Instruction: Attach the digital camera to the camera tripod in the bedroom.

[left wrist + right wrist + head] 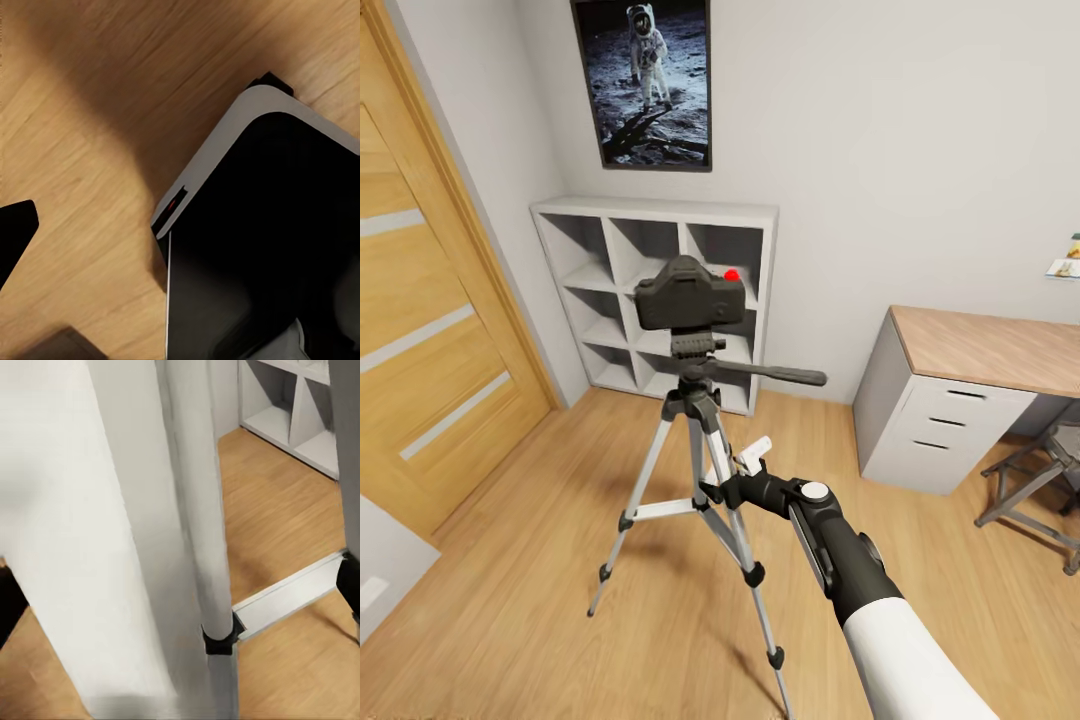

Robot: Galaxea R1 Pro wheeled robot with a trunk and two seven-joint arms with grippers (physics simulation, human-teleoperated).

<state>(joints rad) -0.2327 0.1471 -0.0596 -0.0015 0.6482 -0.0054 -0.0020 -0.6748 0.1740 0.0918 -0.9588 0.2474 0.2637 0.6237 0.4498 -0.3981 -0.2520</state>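
Note:
The black digital camera point(690, 292), with its red dot point(732, 274) on top, sits on the head of the camera tripod point(697, 385). The tripod stands on the wood floor with its legs spread, and its pan handle point(785, 375) points right. My right gripper point(735, 472) is low beside the tripod's legs, well below the camera. It is open, with the white wrist camera housing sticking up. In the right wrist view a silver tripod leg point(202, 510) passes very close, with a cross brace point(289, 600) behind it. The left wrist view looks down at the floor and my own base point(225, 165).
A white cube shelf point(655, 212) stands against the back wall behind the tripod, under an astronaut poster point(650, 80). The wooden door point(430, 330) is at the left. A wood-topped grey desk point(1000, 345) and a chair point(1040, 470) are at the right.

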